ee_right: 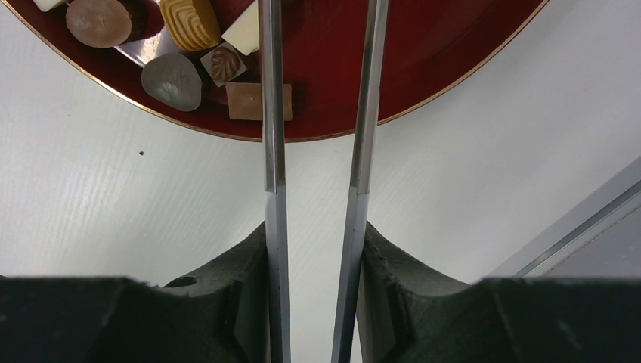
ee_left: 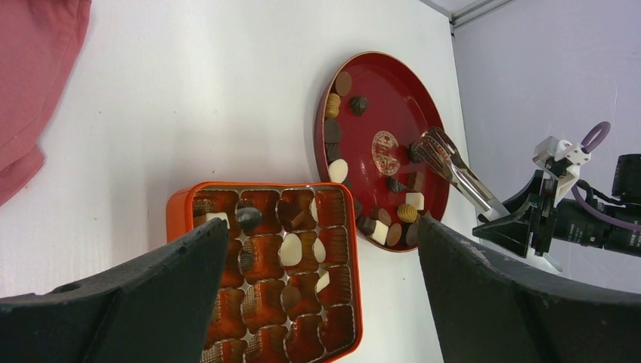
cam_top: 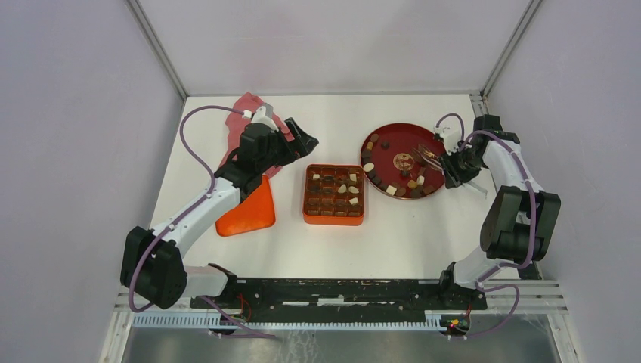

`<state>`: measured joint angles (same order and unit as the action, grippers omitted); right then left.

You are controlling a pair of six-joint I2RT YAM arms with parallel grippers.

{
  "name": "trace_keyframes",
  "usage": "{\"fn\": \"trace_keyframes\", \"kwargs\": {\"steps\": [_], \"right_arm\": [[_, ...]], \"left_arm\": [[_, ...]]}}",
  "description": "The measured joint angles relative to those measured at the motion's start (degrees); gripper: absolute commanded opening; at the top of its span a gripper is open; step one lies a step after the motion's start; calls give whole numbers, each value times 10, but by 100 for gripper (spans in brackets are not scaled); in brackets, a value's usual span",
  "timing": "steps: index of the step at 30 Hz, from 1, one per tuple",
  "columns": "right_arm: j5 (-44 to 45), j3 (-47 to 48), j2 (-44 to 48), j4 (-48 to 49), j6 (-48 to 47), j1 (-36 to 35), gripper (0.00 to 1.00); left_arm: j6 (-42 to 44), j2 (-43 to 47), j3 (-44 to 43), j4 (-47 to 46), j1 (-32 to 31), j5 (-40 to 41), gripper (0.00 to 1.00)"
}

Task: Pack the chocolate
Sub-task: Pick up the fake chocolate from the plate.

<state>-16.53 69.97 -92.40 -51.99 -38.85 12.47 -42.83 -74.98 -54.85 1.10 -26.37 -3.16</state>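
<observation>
Right gripper (ee_right: 314,253): the jaws are partly closed and clamp the two arms of a pair of metal tongs (ee_left: 461,178). Each black finger presses against the outside of one arm, and the arms stand a narrow gap apart. The tongs reach out over the dark red plate (ee_left: 385,98). In the right wrist view the top edge cuts off their tips, and the other views are too coarse to tell whether they grip a piece.

Left gripper (ee_left: 321,227): the jaws are spread fully and hold nothing. It hangs above the table (ee_left: 189,113) by the far left corner of the orange box (ee_left: 178,208).

The chocolate (ee_left: 338,170) lies in two places. Some pieces are loose along the plate's rim, and others sit in some of the cells of the gridded box. The pieces are round, blocky or ribbed, in dark brown, light brown and cream-white.

The plate is glossy and has a gold emblem at its centre. A red cloth (ee_left: 30,76) lies at the table's far left.
</observation>
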Motion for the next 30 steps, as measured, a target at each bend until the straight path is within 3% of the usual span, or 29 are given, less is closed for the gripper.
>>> {"fn": "trace_keyframes", "kwargs": {"steps": [30], "right_arm": [[54, -27, -5, 17, 12, 0, 44]], "left_arm": [[0, -1, 0, 0, 0, 0, 99]]}}
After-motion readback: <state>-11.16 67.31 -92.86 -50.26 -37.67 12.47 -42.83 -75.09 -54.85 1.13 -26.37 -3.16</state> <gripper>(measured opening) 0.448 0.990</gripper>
